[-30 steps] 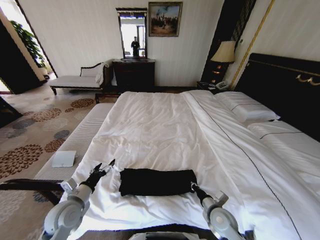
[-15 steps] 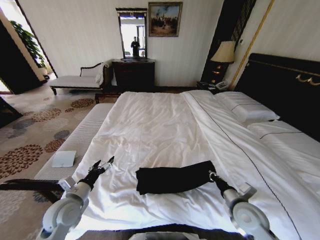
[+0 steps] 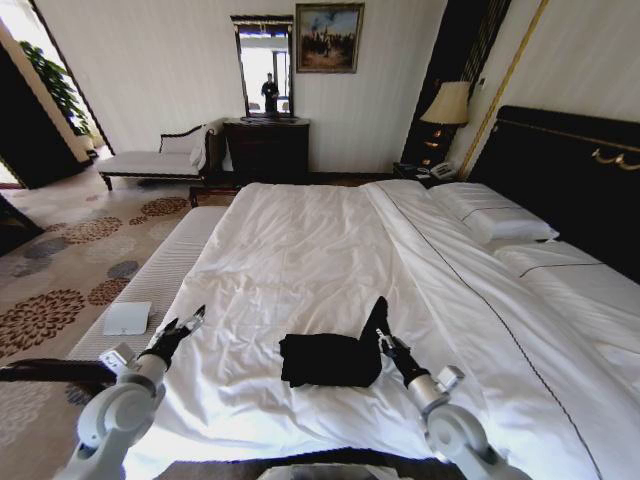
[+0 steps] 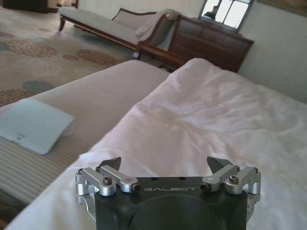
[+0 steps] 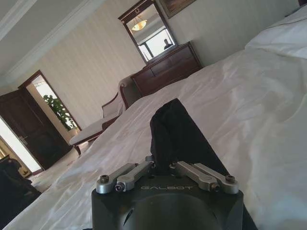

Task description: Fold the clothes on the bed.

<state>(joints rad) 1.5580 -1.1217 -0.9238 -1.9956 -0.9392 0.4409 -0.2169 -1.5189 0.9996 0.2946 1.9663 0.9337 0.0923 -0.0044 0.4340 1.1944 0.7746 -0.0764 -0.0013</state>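
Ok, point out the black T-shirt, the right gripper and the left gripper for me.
black T-shirt (image 3: 328, 360), head view, on the folded bundle.
right gripper (image 3: 383, 338), head view, at its tips pinching the shirt.
left gripper (image 4: 164, 165), left wrist view, midway between its open tips.

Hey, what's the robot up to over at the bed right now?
It is folding a black T-shirt on the white bed. The right gripper is shut on one end of the shirt and holds that end lifted above the rest, which lies bunched on the sheet near the foot of the bed. The left gripper hangs open off to the left side of the bed, apart from the shirt and holding nothing.
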